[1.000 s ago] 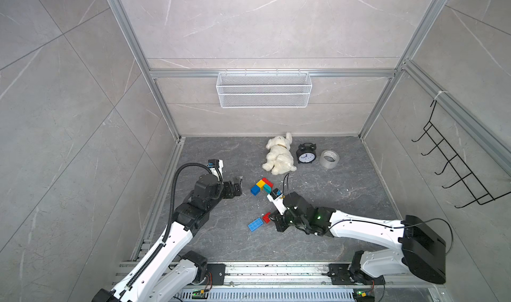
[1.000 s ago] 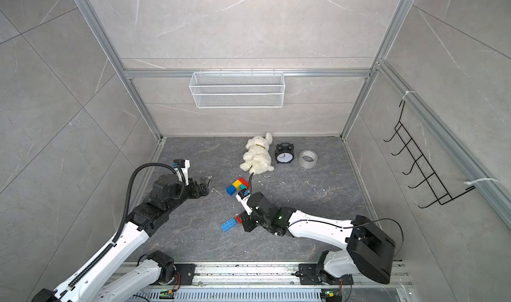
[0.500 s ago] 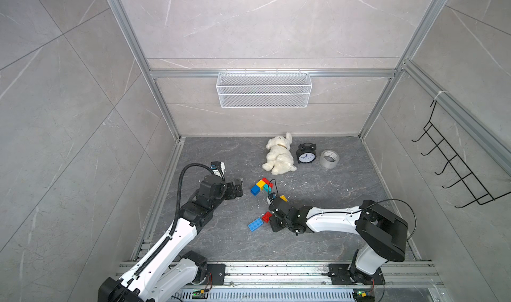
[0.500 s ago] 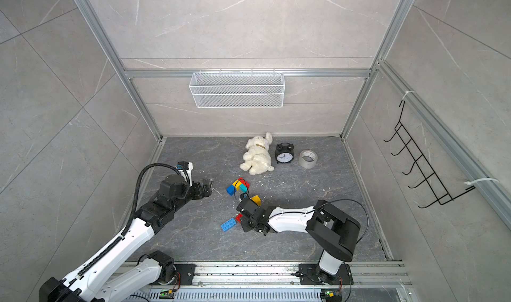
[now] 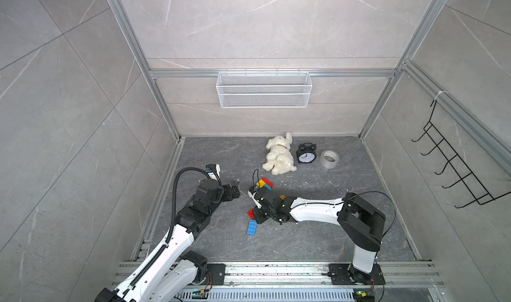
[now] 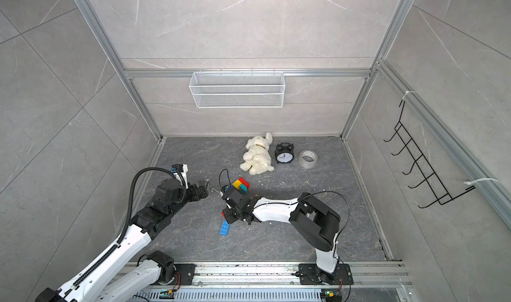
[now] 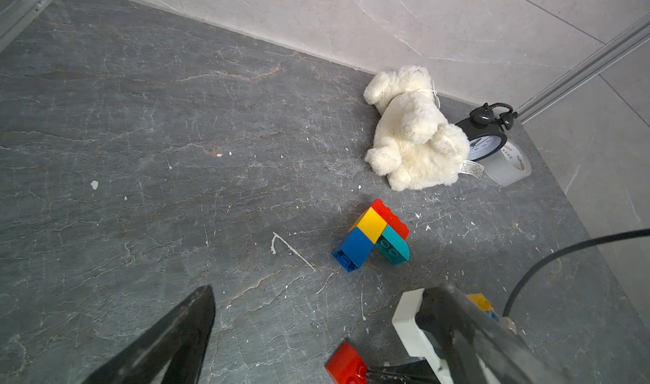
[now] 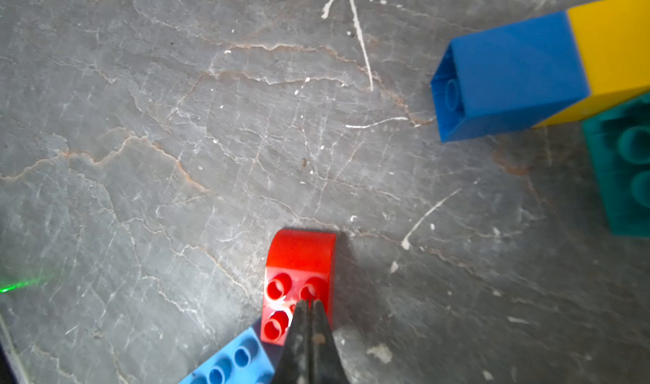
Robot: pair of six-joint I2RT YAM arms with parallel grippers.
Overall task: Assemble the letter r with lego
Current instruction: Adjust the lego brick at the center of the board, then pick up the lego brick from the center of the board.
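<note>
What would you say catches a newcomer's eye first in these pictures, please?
The bright cluster of joined bricks, red, yellow, blue and teal, stands out mid-floor. Nearer the robot, the right gripper is shut with its tips at a loose red brick beside a long blue brick. A white plush toy lies by the back wall, next to a black alarm clock.

Item: robot test cell, lab-type. Your evidence: aluminium frame (image 5: 193, 73), tiled wall panels (image 5: 262, 24), wire basket (image 5: 264, 93), hook rack (image 5: 456, 157), left arm (image 5: 177, 239) and right arm (image 5: 315, 209) on base rail (image 5: 276, 273).
</note>
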